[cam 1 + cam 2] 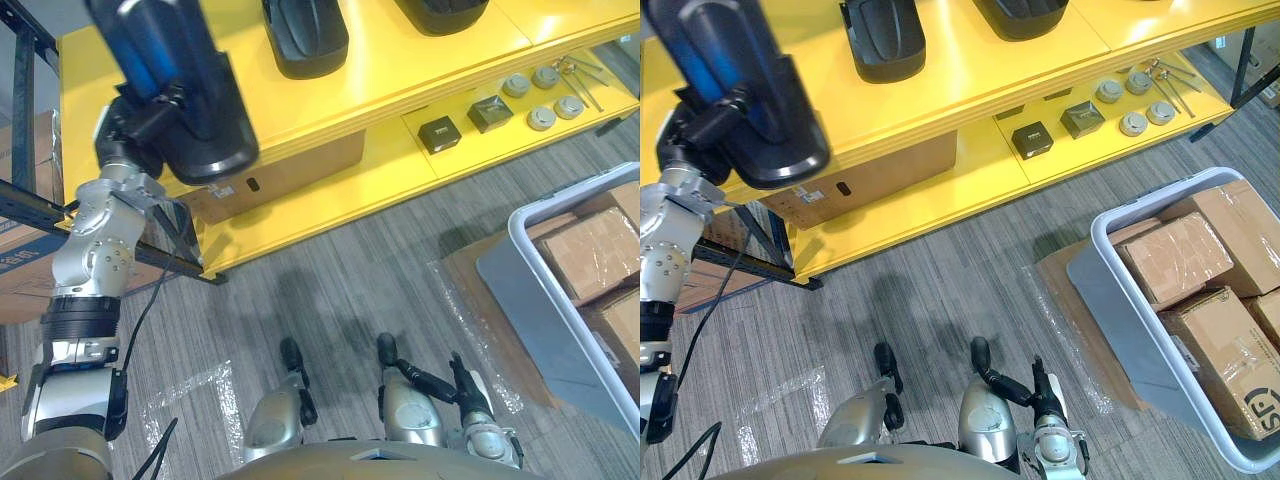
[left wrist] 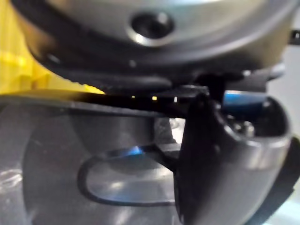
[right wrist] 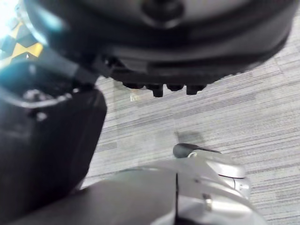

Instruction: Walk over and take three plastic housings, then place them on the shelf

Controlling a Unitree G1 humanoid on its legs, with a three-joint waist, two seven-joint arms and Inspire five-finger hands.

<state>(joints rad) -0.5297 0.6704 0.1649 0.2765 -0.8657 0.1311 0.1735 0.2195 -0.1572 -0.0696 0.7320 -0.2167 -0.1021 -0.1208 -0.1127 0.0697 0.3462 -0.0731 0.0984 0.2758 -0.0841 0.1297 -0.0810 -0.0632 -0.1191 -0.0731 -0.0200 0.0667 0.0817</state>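
My left hand [image 1: 135, 125] is raised at the left end of the yellow shelf [image 1: 400, 70], shut on a black plastic housing [image 1: 190, 90] with a blue sheen. It holds the housing above the shelf's top board. In the left wrist view the housing's grey inner face [image 2: 56, 154] lies close behind the thumb [image 2: 220, 173]. Two more black housings [image 1: 305, 35] [image 1: 440, 12] lie on the top board further right. My right hand [image 1: 462, 392] hangs low near the floor, relaxed and holding nothing.
The shelf's lower tier [image 1: 400, 165] carries two small black boxes [image 1: 439, 133] and several round metal parts [image 1: 541, 118]. A cardboard box [image 1: 290, 175] sits under the top board. A grey bin [image 1: 1120, 300] of cardboard boxes stands at the right, and a dark rack frame [image 1: 25, 110] at the left.
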